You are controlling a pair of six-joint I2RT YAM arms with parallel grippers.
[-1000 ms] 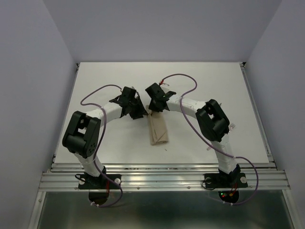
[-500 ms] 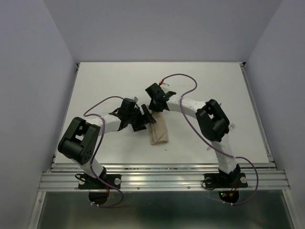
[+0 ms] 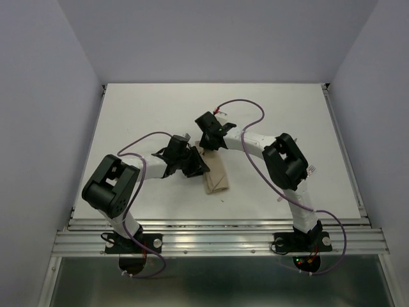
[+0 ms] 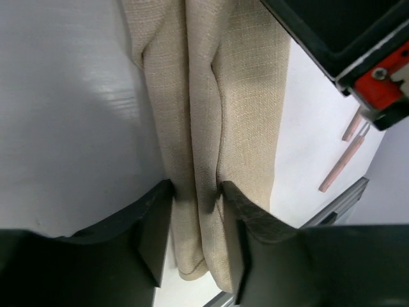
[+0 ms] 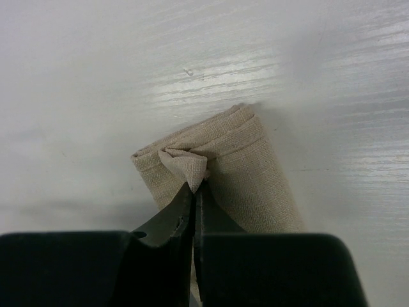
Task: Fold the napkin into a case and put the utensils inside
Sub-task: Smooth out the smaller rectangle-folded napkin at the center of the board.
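Where the folded napkin (image 3: pixel 216 180) lies lengthwise mid-worktop (image 3: pixel 128 115), nearer the front edge, with the utensils (image 4: pixel 339 165) off toward the right edge, the left gripper (image 4: pixel 195 198) stands spread astride a raised fold. At the napkin's far end the right gripper (image 5: pixel 193 185) is pressed together, pinching a corner.

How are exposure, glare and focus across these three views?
Top view: even, soft light, only faint shadows on the table. Left wrist: napkin weave sharp, left end effector dark and soft-edged, mild sheen on the table. Right wrist: streaky glare across the table, right end effector nearly a black silhouette.
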